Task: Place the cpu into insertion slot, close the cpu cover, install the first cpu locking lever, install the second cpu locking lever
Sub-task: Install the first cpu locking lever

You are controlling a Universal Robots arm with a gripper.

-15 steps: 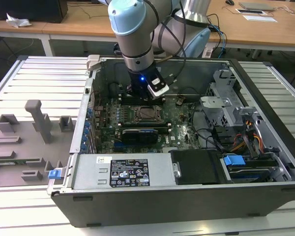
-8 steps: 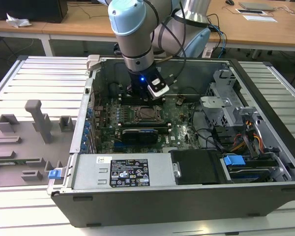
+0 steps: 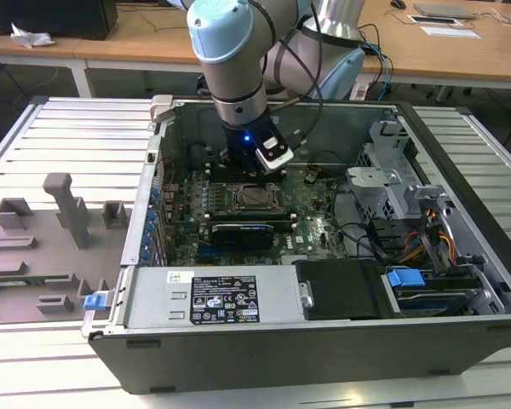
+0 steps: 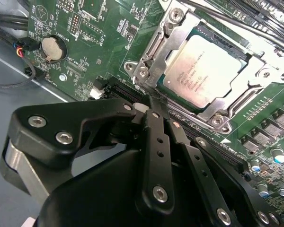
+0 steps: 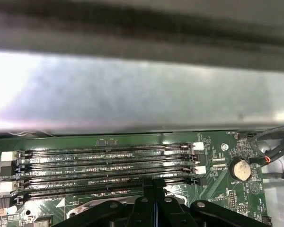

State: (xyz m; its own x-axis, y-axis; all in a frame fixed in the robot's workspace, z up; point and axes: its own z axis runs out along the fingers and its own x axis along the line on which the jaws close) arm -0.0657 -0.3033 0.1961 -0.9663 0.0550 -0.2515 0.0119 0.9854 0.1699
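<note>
- Arm (image 3: 230,60) reaches down into the open PC case (image 3: 264,341), which sits on the table (image 3: 60,136); pincer (image 3: 241,162) hangs over the motherboard (image 3: 315,213), just behind the socket in the exterior view.
- Pincer in the second wrist view (image 4: 154,105): fingers together, tips meeting, nothing between them. Same in the first wrist view (image 5: 154,182).
- cpu (image 4: 203,71) sits in the insertion slot (image 4: 248,45), pale metal top facing up.
- cpu cover (image 4: 163,40) is down over the chip, its frame around the chip's edges, the chip top showing through the cut-out.
- Pincer tips sit at the socket's edge, near a corner of the cover; contact can't be confirmed.
- Thin lever rod (image 4: 213,16) runs along one side of the socket; can't tell if it is latched.
- First wrist view: memory slots (image 5: 104,165) run in parallel rows, coin cell (image 5: 240,169) off to one side.
- Exterior view: grey fixture tray (image 3: 43,247) on the exterior view's left, drive cage (image 3: 392,179) on its right.
</note>
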